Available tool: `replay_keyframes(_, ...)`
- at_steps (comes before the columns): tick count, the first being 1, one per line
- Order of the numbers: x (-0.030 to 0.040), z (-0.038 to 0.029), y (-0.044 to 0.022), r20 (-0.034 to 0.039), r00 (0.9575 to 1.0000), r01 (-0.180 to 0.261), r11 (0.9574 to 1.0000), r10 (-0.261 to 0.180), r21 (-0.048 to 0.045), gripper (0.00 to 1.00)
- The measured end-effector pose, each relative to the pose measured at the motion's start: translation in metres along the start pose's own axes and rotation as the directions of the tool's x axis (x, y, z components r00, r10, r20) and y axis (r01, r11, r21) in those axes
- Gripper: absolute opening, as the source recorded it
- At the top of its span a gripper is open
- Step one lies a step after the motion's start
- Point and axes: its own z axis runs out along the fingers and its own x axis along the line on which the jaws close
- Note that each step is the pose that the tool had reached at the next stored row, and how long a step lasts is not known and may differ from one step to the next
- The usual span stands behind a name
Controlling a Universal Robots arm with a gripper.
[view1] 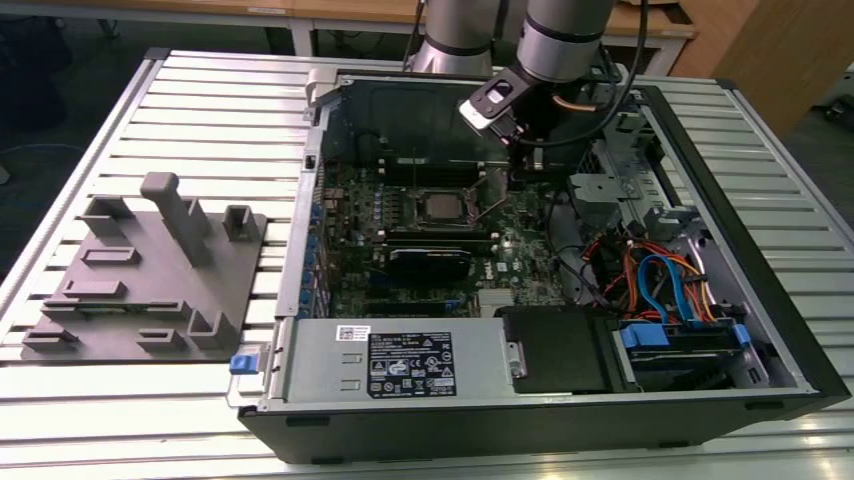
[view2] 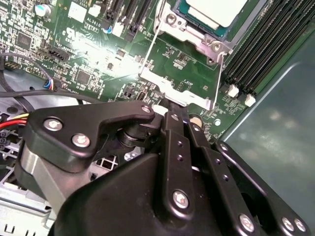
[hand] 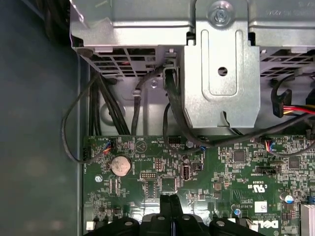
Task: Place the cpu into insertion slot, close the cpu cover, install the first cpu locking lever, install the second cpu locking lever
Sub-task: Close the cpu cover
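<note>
The cpu [view2: 216, 10] lies flat in its socket on the green motherboard, pale silver face up; in the exterior view the cpu [view1: 438, 205] sits mid-board. The cpu cover [view2: 184, 33], a grey metal frame, is swung open on the gripper's side of the chip. Its two thin side arms [view2: 220, 73] run away from the socket toward a metal tab [view2: 172, 91]. My gripper [view2: 167, 105] is shut, its black tips right at the tab's edge with nothing visible between them. In the first wrist view the gripper [hand: 171, 199] hovers low over the board. In the exterior view the gripper [view1: 511, 170] hangs just to the exterior view's right of the socket.
The open computer case [view1: 747, 200] surrounds the board. Memory slots [view2: 266, 49] flank the socket. A drive bracket [hand: 221, 73] and black cables [hand: 172, 103] sit close by. Coloured cables [view1: 654, 280] and a power supply [view1: 400, 365] fill the near side. A grey fixture block [view1: 147, 280] stands outside the case.
</note>
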Motion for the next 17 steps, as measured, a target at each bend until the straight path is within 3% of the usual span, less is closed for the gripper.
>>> replay_keyframes(17,-0.0003,0.0006,-0.0100,0.0001,1.0000,0.000,1.0000,0.000,0.0006,0.10)
